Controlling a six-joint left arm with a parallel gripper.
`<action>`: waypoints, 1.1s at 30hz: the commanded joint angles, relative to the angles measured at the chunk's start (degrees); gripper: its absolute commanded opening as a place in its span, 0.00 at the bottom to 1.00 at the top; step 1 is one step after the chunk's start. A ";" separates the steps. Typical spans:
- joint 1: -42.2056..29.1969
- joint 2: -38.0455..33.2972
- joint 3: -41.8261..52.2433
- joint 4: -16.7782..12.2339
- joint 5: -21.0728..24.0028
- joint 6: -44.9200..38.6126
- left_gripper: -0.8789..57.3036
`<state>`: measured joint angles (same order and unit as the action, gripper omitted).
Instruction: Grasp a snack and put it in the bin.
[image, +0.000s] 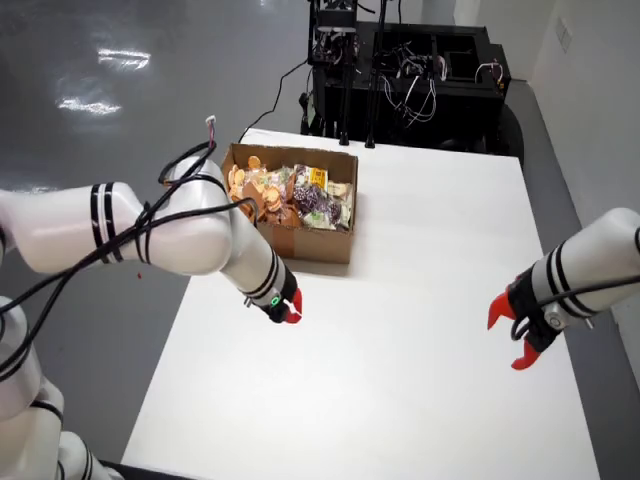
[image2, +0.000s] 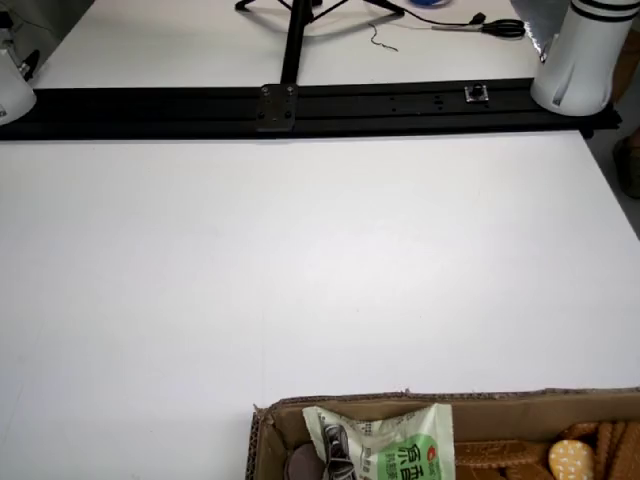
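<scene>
Hovering beside the box (image: 300, 245), the hand (image: 289, 312) looks closed and empty; the soft, light snack packets (image: 318, 205) suit pinching mid-bag.

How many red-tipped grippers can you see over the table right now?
2. The left gripper in the view from above hangs just in front of the cardboard box of snacks; the right gripper hovers near the table edge.

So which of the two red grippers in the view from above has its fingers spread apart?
The gripper on that view's right, over bare table: its red fingers stand clearly apart. The left one, nearer the cardboard box, shows only a bunched red tip.
</scene>
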<state>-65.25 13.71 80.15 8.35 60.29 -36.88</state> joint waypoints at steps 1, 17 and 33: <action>0.30 0.00 0.00 0.00 0.00 0.03 0.03; -0.19 0.00 0.00 0.00 0.00 0.12 0.03; -0.35 0.00 0.00 0.00 0.00 0.14 0.03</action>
<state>-65.67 13.71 80.15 8.35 60.29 -36.74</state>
